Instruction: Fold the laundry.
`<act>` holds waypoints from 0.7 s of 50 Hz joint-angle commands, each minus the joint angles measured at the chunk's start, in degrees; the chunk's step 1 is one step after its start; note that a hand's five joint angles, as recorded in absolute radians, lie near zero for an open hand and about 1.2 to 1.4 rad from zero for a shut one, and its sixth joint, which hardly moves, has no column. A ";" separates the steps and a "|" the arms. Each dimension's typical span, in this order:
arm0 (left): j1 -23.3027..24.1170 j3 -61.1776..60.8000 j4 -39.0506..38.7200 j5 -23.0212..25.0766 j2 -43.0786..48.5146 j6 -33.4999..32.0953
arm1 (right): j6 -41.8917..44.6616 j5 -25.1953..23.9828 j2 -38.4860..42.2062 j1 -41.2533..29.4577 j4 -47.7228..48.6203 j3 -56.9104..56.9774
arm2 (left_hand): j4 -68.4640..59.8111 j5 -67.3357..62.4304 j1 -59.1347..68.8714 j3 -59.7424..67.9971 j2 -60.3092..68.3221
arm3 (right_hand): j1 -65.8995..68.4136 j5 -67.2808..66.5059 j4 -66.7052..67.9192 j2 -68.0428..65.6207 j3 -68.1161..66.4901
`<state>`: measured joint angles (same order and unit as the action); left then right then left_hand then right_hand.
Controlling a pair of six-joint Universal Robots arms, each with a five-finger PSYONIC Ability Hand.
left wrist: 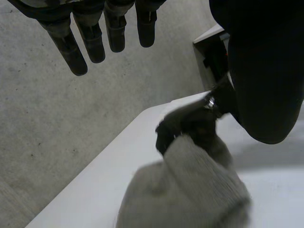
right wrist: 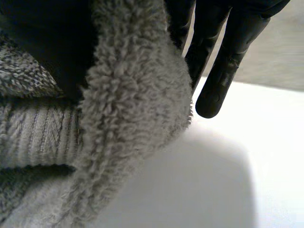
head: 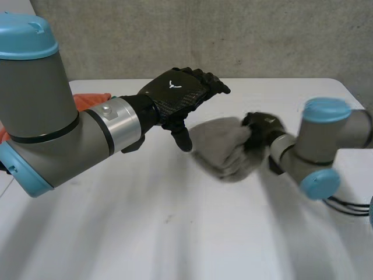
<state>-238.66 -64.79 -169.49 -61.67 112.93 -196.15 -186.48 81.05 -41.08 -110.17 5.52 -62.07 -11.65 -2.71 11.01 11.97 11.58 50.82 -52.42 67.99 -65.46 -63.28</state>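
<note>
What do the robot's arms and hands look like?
The left arm and right arm are thick grey tubes with light-blue caps. The left robot hand, behind a silver ring, is black with a white mark; the right robot hand is black too.

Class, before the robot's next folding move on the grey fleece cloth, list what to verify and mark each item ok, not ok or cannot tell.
1. Black right hand grips the grey fleece cloth: ok.
2. Black left hand open, holding nothing: ok.
3. Left hand on the cloth: not ok, it hovers beside it.
4. Cloth spread flat for folding: not ok, it is bunched.
5. Which corner or edge the right hand holds: cannot tell.
</note>
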 commanded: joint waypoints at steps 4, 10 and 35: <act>0.13 0.01 -0.05 -0.38 0.01 -0.03 | 4.81 -0.98 10.39 15.32 -5.87 19.24 | -0.08 0.98 0.71 -0.24 0.15 | 29.18 -17.58 12.01 -14.54 -16.72; 0.13 0.01 -0.05 -0.64 0.01 -0.03 | 6.74 -1.34 19.45 24.55 -14.83 36.73 | -0.08 0.98 0.71 -0.24 0.15 | 29.18 -17.58 12.01 -14.54 -16.72; 0.65 0.01 -0.14 -0.73 0.10 0.06 | 18.85 2.62 29.92 36.16 -18.79 54.78 | 0.25 1.31 0.38 -0.58 -0.19 | -40.82 52.42 -57.99 55.46 53.28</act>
<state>-238.12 -64.81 -169.63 -62.41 113.10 -196.12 -173.21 82.97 -10.39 -74.38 -12.52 -6.33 -11.65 -2.70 11.01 11.97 11.57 27.44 -26.73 37.40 -35.07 -35.50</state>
